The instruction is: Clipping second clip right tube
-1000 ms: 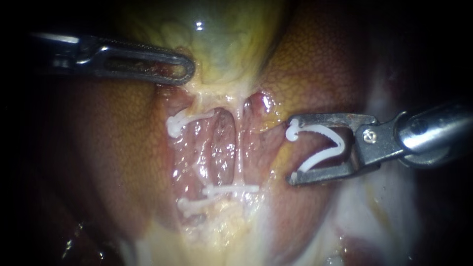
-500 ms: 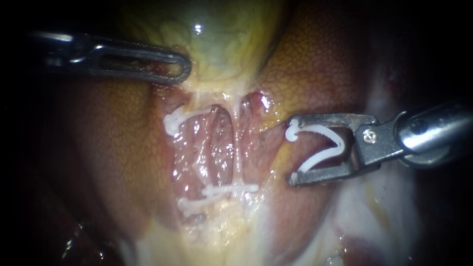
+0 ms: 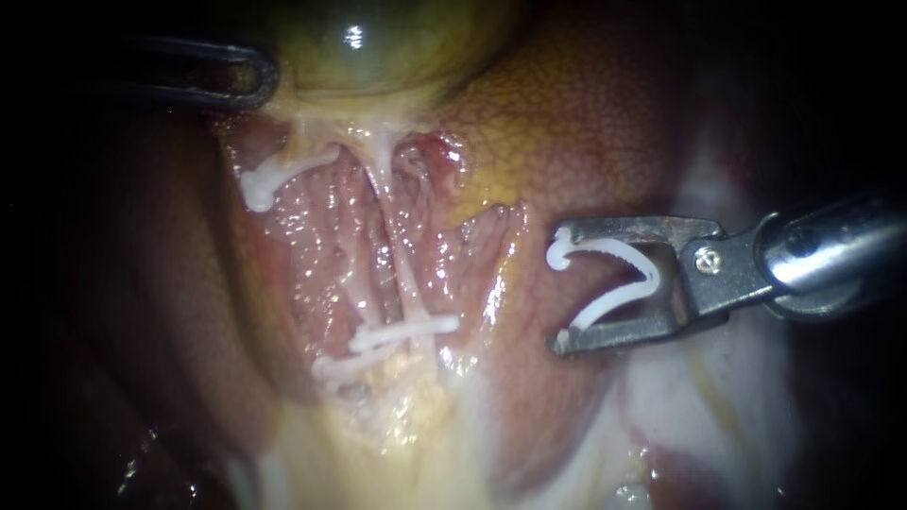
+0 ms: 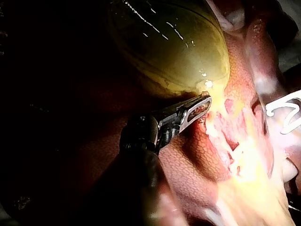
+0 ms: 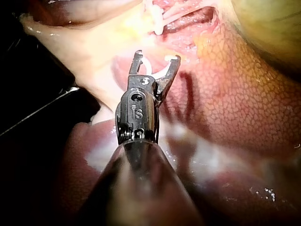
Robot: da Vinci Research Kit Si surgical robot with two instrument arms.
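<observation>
The left instrument (image 3: 255, 80) has its jaws clamped on the gallbladder's (image 3: 378, 47) lower edge, holding it up, I'd guess, so the right tube (image 3: 403, 269) is drawn taut; that tube shows as a thin pale strand down the raw bed, a white clip (image 3: 406, 331) already across its lower end; the right instrument (image 3: 557, 291) hangs well apart from it over the liver (image 3: 586, 123), jaws spread wide yet gripping an open clip (image 3: 614, 249) between them

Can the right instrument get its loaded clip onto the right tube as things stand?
Probably yes: the right instrument, carrying an open white V-shaped plastic clip, faces the thin pale right tube across bare tissue, nothing between. The left instrument lies well aside.
</observation>
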